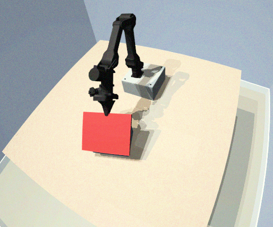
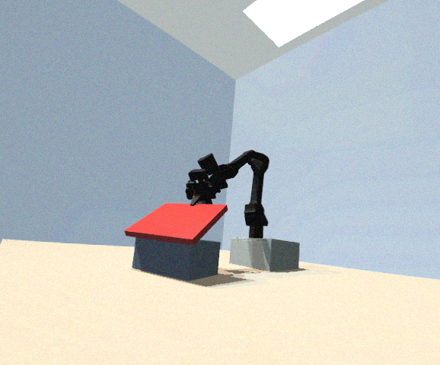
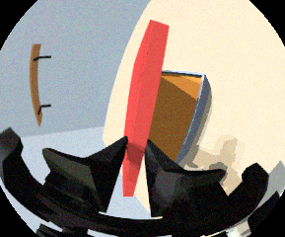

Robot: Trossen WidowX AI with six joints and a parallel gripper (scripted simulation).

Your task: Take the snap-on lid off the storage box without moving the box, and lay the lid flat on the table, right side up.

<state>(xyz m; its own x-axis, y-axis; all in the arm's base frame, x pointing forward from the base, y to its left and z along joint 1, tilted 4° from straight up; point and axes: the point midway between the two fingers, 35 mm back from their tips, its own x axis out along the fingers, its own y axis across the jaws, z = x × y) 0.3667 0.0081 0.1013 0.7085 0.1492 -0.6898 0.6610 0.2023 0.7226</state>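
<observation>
The red lid [image 1: 106, 134] [image 2: 176, 221] [image 3: 144, 84] is tilted above the dark blue storage box [image 2: 163, 257] [image 3: 204, 106], its edge on the arm's side raised and its far edge low, near the box's top. Whether the low edge touches the box is hard to tell. The box stands on the table, and its brown inside shows in the wrist view. My gripper [image 1: 106, 114] [image 2: 193, 204] [image 3: 136, 141] is shut on the raised edge of the lid, one finger on each face. The lid hides most of the box in the top view.
The arm's grey base block [image 1: 141, 89] [image 2: 250, 253] stands on the table [image 1: 180, 146] [image 2: 291, 314] behind the box. A brown bar-shaped handle [image 3: 35, 84] shows at the left of the wrist view, away from the lid.
</observation>
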